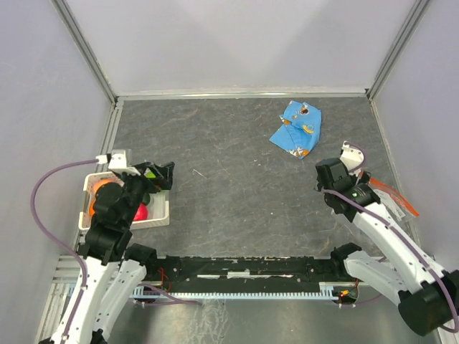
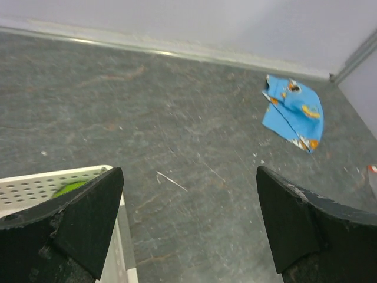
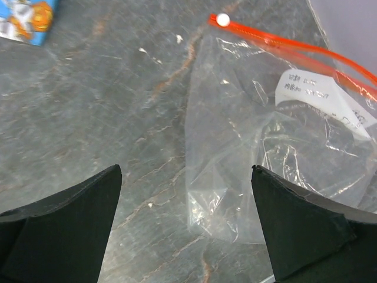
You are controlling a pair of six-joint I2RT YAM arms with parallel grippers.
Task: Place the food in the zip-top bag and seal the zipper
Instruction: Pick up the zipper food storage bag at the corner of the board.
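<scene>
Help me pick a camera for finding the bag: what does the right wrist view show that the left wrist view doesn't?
Only the right wrist view: the zip-top bag, its red-orange zipper and white label. Only the left wrist view: a corner of the white basket holding a green fruit, and the back wall; of the bag, at most a red speck at the right edge. Both: the blue patterned cloth, the grey table, and an open, empty hand: right hand, left hand.
</scene>
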